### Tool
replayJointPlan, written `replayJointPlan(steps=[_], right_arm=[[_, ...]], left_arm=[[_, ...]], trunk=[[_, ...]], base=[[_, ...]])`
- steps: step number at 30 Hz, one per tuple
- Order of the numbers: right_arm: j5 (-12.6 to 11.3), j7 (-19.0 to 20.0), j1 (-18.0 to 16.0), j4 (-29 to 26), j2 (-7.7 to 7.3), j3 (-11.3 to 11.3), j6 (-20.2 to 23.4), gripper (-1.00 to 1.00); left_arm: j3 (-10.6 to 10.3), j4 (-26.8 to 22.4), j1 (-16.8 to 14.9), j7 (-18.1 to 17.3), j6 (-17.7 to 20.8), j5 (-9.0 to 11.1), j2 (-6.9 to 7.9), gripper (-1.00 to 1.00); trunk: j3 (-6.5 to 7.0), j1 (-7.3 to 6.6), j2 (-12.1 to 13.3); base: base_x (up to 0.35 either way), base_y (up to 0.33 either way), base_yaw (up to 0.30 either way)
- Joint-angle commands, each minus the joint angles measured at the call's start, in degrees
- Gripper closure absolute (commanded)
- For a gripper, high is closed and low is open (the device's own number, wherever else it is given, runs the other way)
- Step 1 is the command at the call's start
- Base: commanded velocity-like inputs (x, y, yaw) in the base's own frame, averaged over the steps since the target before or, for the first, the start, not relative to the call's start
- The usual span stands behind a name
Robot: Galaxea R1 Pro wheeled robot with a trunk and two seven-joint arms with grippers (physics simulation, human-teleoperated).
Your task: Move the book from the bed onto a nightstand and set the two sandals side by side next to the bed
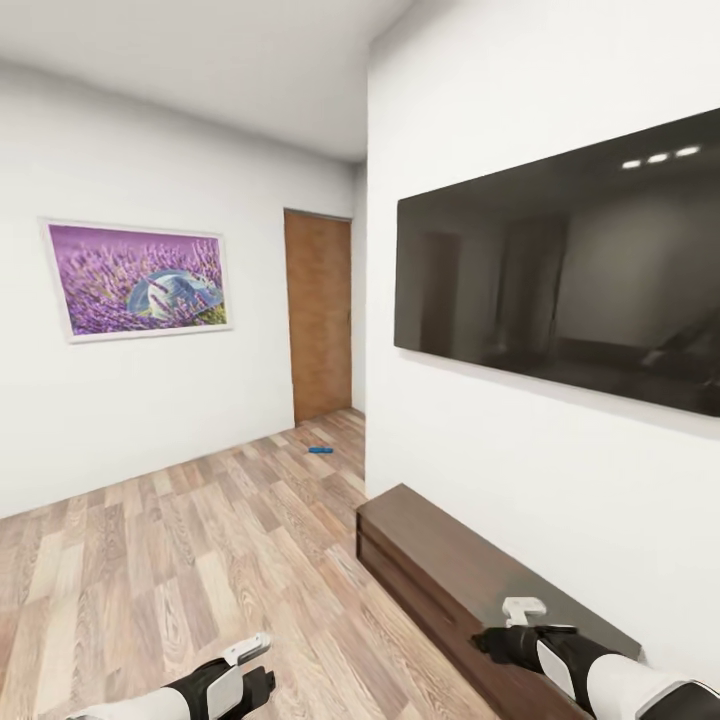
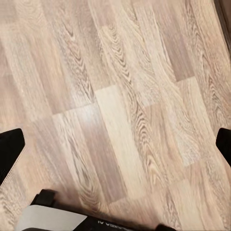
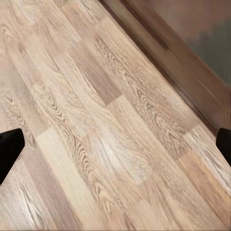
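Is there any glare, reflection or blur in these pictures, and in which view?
Head view: the black TV screen mirrors three ceiling lights near its top right and dim room shapes; the small blue thing by the wooden door is too far to tell. Both wrist views: evenly lit, slightly soft wood floor, no strong shadows.

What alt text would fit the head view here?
A small bright blue object lies on the light wood-plank floor near a closed brown wooden door. A large black wall-mounted screen hangs over a low dark wood bench; both open tools, left and right, hold nothing.
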Motion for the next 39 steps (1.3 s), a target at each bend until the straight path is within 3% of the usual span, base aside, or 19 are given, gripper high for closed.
replayJointPlan(steps=[1,19,26,39], right_arm=[[-0.6,0.2,0.0,0.1,-0.03,0.4,0.1,-1.00],[-0.6,0.2,0.0,0.1,-0.01,0.4,0.1,-1.00],[-0.6,0.2,0.0,0.1,-0.07,0.4,0.1,-1.00],[-0.6,0.2,0.0,0.1,-0.03,0.4,0.1,-1.00]], left_arm=[[-0.5,0.1,0.0,0.1,0.1,0.5,-0.03,-1.00],[-0.5,0.1,-0.1,0.1,0.1,0.5,-0.03,-1.00],[-0.5,0.1,-0.1,0.1,0.1,0.5,-0.03,-1.00],[-0.5,0.1,-0.1,0.1,0.2,0.5,-0.03,-1.00]], trunk=[[0.02,0.03,0.0],[0.86,0.03,0.0],[0.94,0.03,0.0],[0.94,0.03,0.0]], base=[[0.064,0.157,0.276],[0.037,0.065,0.240],[0.114,0.004,0.051],[0.313,0.000,0.002]])
